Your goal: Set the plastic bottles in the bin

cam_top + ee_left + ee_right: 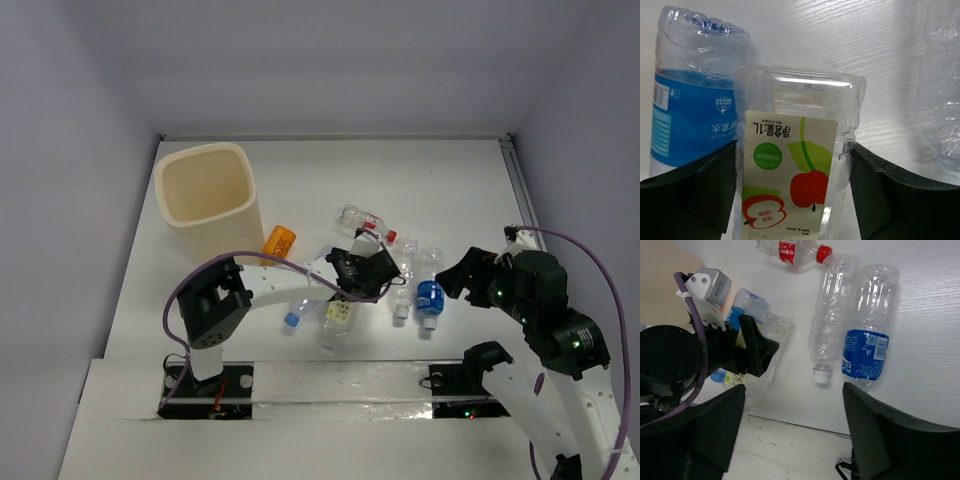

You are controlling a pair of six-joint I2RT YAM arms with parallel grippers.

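clear ribbed bottles [830,315], cream tapered bin [216,232]

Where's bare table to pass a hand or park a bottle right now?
Free: the far strip of table from the bin to the right rail, behind the red-capped bottle. Crowded: mid-table, bottles lying side by side, left gripper straddling one, right gripper hovering beside them.

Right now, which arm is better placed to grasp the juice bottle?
Left. The left tool straddles the juice bottle, a finger on each side. The right tool hangs open farther off, near the blue-label bottle.
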